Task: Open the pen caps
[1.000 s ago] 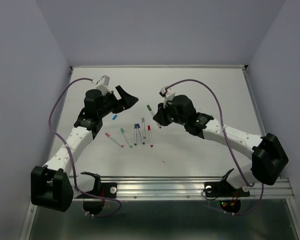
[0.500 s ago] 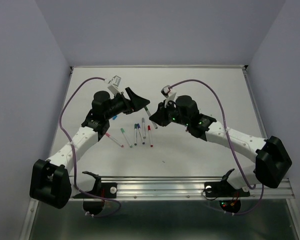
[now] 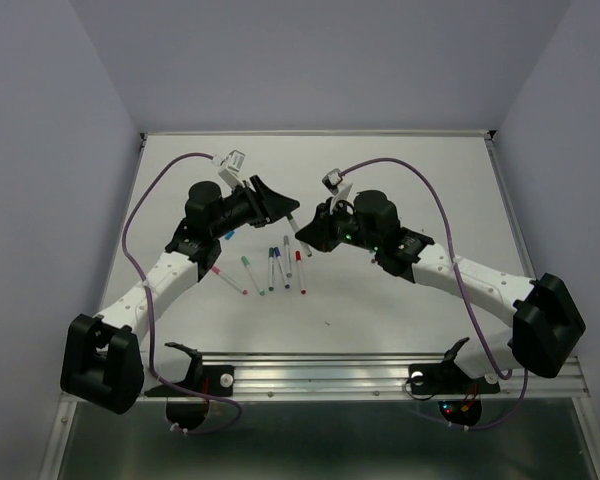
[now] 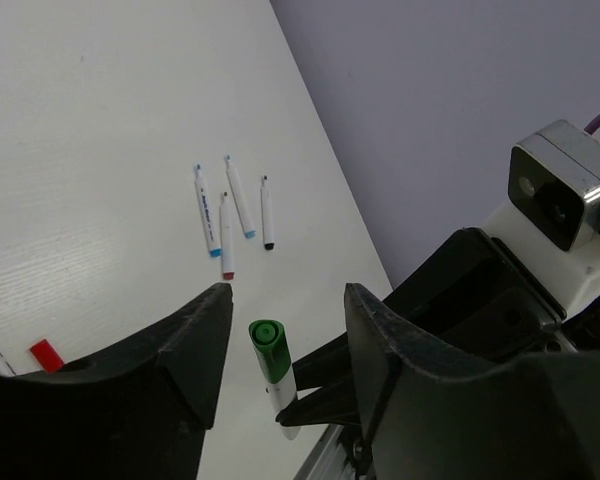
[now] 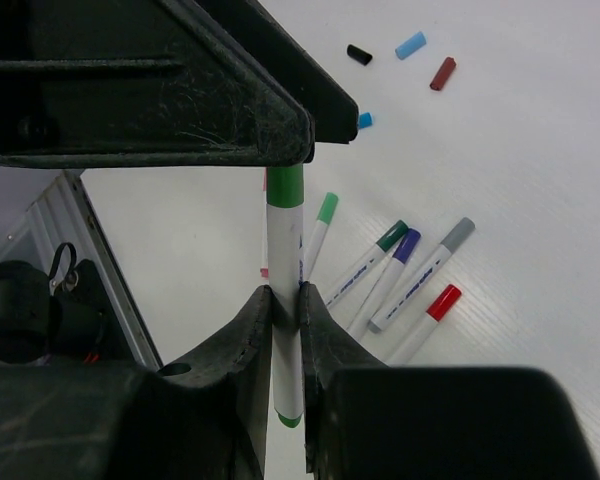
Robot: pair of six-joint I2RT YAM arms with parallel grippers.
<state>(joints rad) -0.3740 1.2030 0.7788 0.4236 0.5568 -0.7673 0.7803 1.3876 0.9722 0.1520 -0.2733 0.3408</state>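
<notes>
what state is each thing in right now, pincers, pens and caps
left pincer: open, fingers either side of the green cap, not closed on it
right pincer: shut on the green pen
green pen: held by its barrel, capped
green cap: on its pen
pens in the row: lying flat, capped
four far pens: lying flat, look uncapped
loose caps: off, lying apart from the pens
</notes>
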